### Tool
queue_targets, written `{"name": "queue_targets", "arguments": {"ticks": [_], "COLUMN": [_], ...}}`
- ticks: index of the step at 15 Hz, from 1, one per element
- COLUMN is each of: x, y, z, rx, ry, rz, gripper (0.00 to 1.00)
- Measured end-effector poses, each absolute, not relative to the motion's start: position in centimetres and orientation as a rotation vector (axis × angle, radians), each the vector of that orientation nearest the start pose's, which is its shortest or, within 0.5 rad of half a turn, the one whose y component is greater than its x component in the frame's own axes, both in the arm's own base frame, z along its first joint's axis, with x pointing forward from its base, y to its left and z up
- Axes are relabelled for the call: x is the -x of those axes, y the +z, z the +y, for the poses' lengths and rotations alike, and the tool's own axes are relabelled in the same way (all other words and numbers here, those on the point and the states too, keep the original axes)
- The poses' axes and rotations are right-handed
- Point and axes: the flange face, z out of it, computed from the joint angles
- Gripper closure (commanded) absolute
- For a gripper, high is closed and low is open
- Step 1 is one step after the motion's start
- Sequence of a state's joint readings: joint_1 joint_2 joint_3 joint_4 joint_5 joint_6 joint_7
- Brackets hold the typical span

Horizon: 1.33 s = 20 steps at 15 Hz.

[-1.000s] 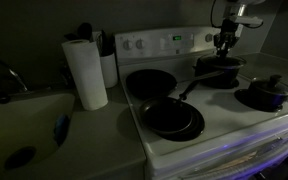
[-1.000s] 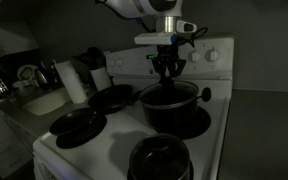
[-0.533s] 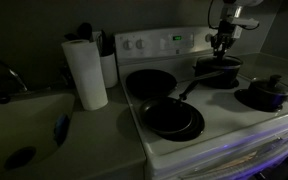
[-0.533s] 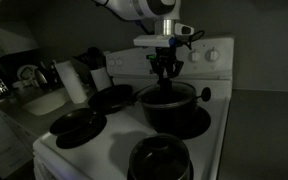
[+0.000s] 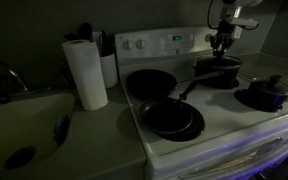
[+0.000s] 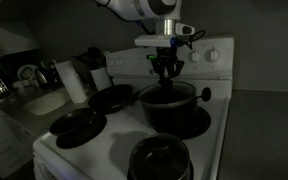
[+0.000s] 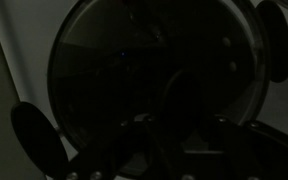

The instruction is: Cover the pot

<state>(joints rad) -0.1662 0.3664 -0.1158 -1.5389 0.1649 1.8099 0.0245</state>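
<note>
Currently you are hovering gripper just above pot. Pot is sitting on rear burner of stove, beside frying pan. Frames being too dark, cannot tell whether jaws are apart or together.

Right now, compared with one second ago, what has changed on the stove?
Only the gripper and the pot's lid moved: they shifted slightly above the pot, to the left, then held still. It is too dark to tell whether it gripped or released anything. The pot, the frying pans, the saucepan and the paper towel roll stayed in place.
</note>
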Motion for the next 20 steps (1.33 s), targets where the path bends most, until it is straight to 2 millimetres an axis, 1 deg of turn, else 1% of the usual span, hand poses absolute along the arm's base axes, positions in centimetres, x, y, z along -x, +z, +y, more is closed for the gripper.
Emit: {"name": "queue_targets", "arguments": {"ticks": [4,7,11,15,20], "x": [-64.0,-64.6,-65.2,-65.0,-64.2], "y": [43.8,43.9,44.0,44.0,44.0], "z": [-16.1,-16.2,-15.9,-15.5,-15.0], "rx": [2.97,2.971,2.971,2.968,2.97], "ry": [0.088,0.001,-0.106,-0.149,-0.225], "rz": [0.526,0.57,0.631,0.672,0.732], "gripper": [0.87,0.87,0.87,0.87,0.87]}}
